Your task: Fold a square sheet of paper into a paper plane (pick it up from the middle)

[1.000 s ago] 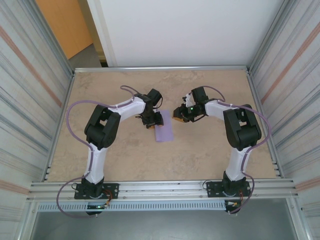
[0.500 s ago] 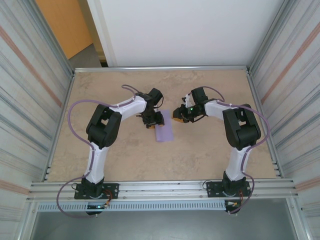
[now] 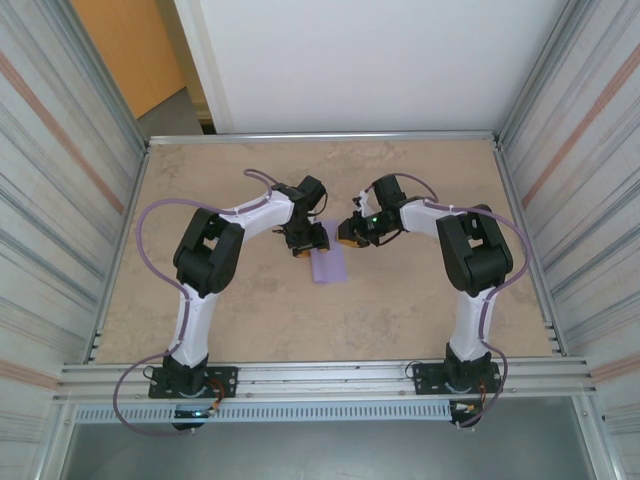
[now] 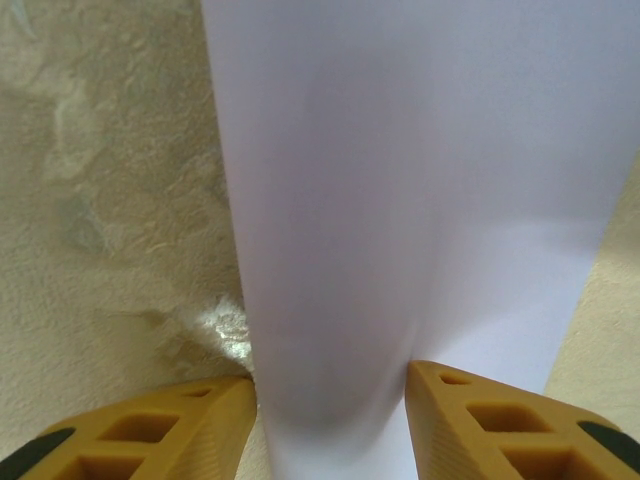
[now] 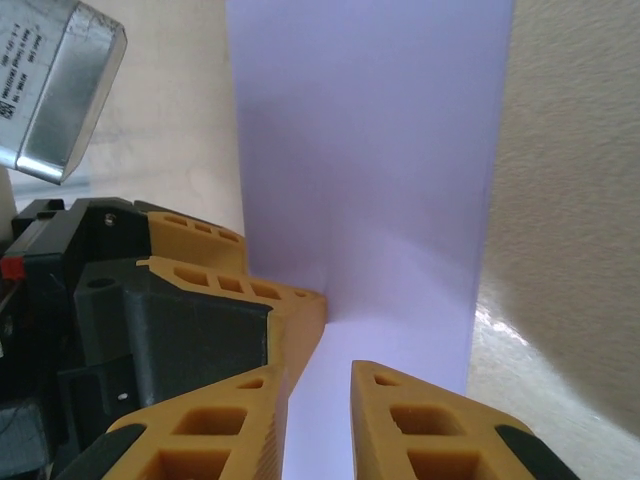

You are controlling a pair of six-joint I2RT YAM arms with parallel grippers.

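The square sheet of paper (image 3: 328, 264) is lilac and lies mid-table, with both grippers at its far end. My left gripper (image 3: 307, 243) is part open on it. In the left wrist view the sheet of paper (image 4: 400, 180) bulges up in a rounded ridge, and the left gripper (image 4: 330, 420) has a yellow finger against each side of that ridge. My right gripper (image 3: 347, 236) stands at the sheet's far right corner. In the right wrist view the right gripper (image 5: 318, 425) has a narrow gap between its fingers, and the paper (image 5: 370, 150) shows through it, bent across at a crease.
The left arm's black wrist and yellow finger (image 5: 290, 310) crowd close beside the right gripper. The tan tabletop (image 3: 420, 300) is bare around the paper. Metal rails and corrugated walls (image 3: 560, 200) bound the table on both sides.
The right gripper has moved left, closer to the paper and the left gripper, and its jaws have narrowed a little. The left gripper and the paper stay in place.
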